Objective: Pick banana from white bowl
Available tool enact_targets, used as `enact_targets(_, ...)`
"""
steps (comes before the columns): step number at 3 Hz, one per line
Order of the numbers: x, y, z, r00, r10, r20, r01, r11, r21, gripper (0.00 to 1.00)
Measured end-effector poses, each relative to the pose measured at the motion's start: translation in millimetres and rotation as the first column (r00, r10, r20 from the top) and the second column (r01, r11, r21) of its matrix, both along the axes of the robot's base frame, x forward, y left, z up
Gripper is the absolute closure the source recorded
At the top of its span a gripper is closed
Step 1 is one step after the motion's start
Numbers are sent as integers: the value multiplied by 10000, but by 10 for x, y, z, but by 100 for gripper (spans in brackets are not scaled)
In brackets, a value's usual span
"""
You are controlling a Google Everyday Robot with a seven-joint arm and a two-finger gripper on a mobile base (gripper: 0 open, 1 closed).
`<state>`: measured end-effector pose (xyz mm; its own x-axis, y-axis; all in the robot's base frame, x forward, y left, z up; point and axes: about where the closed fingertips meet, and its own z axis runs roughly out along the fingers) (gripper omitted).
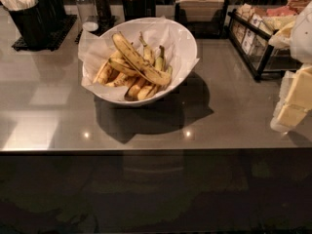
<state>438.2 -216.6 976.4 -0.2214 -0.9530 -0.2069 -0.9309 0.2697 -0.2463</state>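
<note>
The white bowl (pixel 191 47) stands on the grey counter, left of centre towards the back, lined with crinkled white paper. It holds several bananas. The longest banana (pixel 139 60), yellow with dark streaks, lies on top of the pile, slanting from upper left to lower right. Shorter, paler bananas (pixel 139 87) lie under and beside it. My gripper (pixel 294 102), white with pale yellow parts, is at the right edge of the view, above the counter. It is well to the right of the bowl, touches nothing and holds nothing.
Along the back stand black cups of utensils (pixel 30 14), two shakers (pixel 92 6), a cup of sticks (pixel 134 1), a napkin holder (pixel 201 9) and a black wire rack of packets (pixel 257 33). The counter's front edge (pixel 146 151) runs across the middle.
</note>
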Motion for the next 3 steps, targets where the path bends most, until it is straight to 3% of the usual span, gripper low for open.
enact_targets(1, 0, 0, 0, 10000, 0, 1, 0, 10000, 0, 0)
enact_targets(2, 176, 148, 38, 9994, 132, 314, -163, 9947, 1018, 0)
enact_targets(3, 562, 598, 61, 9967, 782, 213, -811, 9650, 2492, 0)
